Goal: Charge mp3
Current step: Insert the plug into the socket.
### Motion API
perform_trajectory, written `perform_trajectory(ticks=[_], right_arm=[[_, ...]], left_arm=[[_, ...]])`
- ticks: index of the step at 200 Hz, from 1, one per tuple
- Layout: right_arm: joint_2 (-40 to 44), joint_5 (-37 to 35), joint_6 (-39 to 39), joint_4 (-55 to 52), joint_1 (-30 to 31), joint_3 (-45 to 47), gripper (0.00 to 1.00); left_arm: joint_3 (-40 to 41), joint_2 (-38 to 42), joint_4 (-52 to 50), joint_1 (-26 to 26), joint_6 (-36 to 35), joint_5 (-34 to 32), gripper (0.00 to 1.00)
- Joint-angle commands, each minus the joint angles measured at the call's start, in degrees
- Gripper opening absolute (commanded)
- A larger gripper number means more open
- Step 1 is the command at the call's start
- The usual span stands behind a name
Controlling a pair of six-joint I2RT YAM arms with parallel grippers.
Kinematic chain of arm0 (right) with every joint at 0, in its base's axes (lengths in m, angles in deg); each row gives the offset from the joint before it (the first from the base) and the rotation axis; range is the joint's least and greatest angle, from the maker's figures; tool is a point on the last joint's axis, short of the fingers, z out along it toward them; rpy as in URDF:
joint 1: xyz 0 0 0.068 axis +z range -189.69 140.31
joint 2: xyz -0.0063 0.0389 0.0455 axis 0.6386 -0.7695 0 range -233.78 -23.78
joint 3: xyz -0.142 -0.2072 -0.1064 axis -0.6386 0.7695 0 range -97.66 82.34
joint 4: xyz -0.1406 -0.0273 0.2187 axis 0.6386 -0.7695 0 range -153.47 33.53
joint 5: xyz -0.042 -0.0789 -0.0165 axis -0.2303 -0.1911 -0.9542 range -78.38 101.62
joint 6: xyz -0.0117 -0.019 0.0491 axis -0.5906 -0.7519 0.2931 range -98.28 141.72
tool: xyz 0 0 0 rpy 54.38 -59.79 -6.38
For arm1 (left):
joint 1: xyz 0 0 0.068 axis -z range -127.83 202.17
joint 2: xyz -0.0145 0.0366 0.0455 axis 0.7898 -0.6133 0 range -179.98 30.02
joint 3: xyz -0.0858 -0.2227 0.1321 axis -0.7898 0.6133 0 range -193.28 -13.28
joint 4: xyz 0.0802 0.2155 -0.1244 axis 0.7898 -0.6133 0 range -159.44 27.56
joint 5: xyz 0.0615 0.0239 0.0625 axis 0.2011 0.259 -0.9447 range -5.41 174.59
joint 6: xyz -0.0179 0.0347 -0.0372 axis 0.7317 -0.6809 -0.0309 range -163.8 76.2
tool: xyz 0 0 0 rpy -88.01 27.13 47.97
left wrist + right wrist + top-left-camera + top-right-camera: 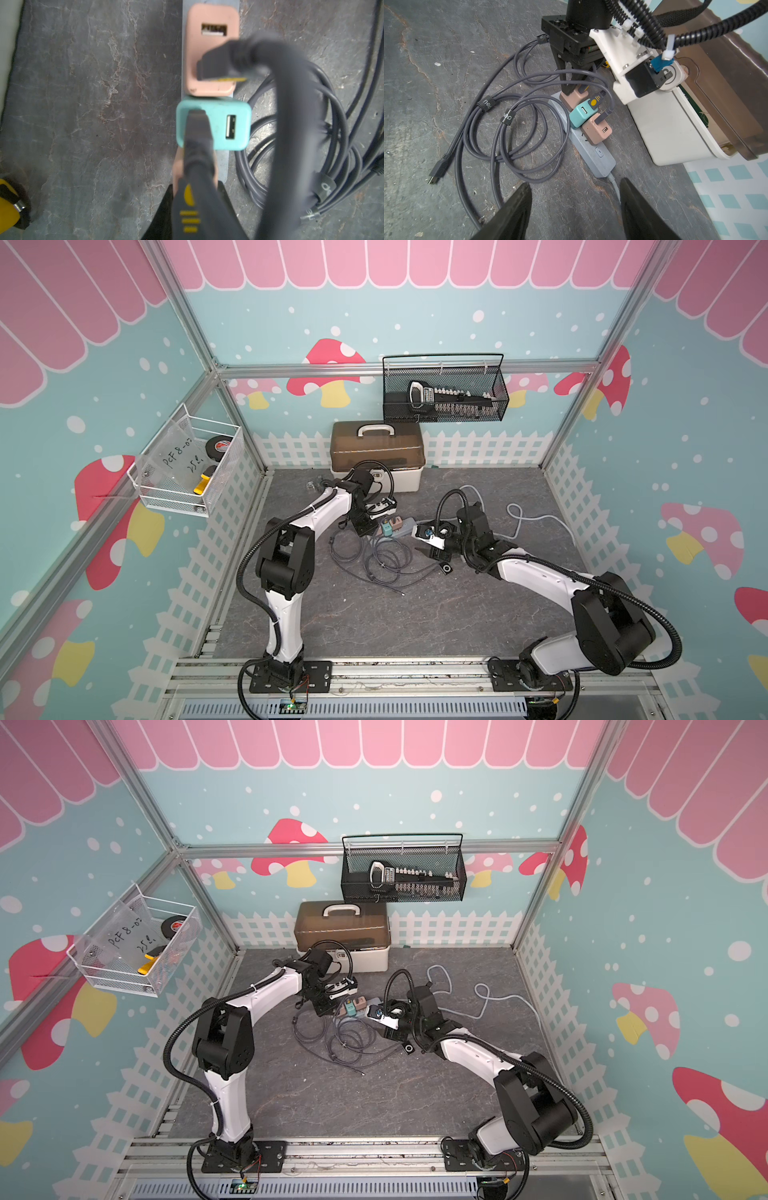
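The mp3 (pixel 446 568) (pixel 409 1048) is a small black square with a round control. It lies on the grey floor beside a tangle of grey cables (pixel 374 556) (pixel 508 128). One free mini plug (pixel 437 173) rests on the floor. A grey power strip (pixel 588 151) (pixel 405 529) carries a teal charger (pixel 230 126) (pixel 580 115) between pink ones (pixel 212 49). My left gripper (pixel 196 185) (pixel 374 526) is shut on a grey USB plug with yellow marks (pixel 188 209) standing in the nearest pink charger (pixel 572 98). My right gripper (pixel 575 182) (pixel 422 541) hangs open and empty over the floor by the strip's cord end.
A white toolbox with a brown lid (pixel 376 456) (pixel 675 128) stands just behind the strip. A white power cord (pixel 519 518) loops to the right. A black mesh basket (pixel 444 391) hangs on the back wall and a white wire basket (pixel 187 464) on the left wall.
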Motion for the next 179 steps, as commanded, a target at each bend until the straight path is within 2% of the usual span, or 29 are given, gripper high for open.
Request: perform_trajectory(ticks=[1, 63, 129, 179], right_arm=[[-0.6, 0.6, -0.6, -0.8, -0.1, -1.9, 0.64], [-0.5, -1.1, -0.3, -1.3, -0.1, -1.6, 0.64], [-0.5, -1.8, -0.6, -1.3, -0.1, -3.5, 0.65], [2.3, -3.4, -0.6, -1.6, -0.1, -2.1, 0.65]], left_arm=[[1.2, -4.8, -1.3, 1.8, 0.9, -1.2, 0.0], [6.7, -4.1, 0.8, 1.7, 2.4, -0.2, 0.0], [2.3, -4.8, -0.4, 1.4, 2.2, -1.0, 0.0], [2.2, -6.9, -0.7, 1.3, 2.5, -0.3, 0.0]])
